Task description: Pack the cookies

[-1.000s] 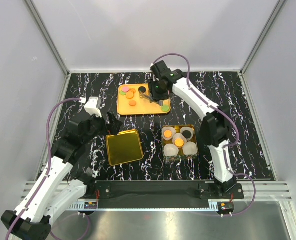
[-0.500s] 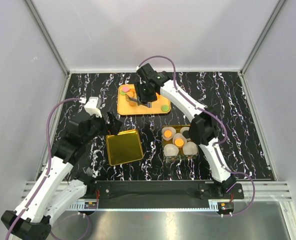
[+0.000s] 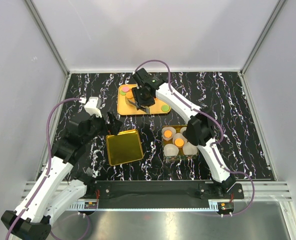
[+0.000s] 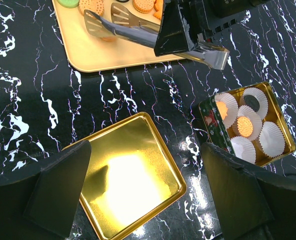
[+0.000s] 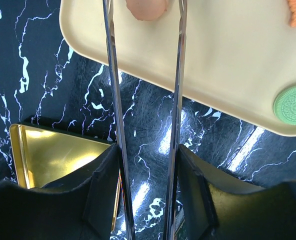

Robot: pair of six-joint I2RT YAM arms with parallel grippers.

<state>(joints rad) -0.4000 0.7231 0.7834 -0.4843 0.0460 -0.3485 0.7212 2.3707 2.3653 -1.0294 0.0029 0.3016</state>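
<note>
Three small round cookies [image 4: 245,126] are packed in the gold tin box [image 4: 208,117], more are left on the flat yellow tray [image 4: 103,55], silver metal tongs [image 4: 133,33] are gripped by the right gripper [image 5: 147,170], and the left gripper [image 4: 145,195] is held wide open.

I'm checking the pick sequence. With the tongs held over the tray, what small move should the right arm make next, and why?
Probably squeeze the tongs shut: the right gripper holds them with a cookie on the tray lying between their open blades.
</note>
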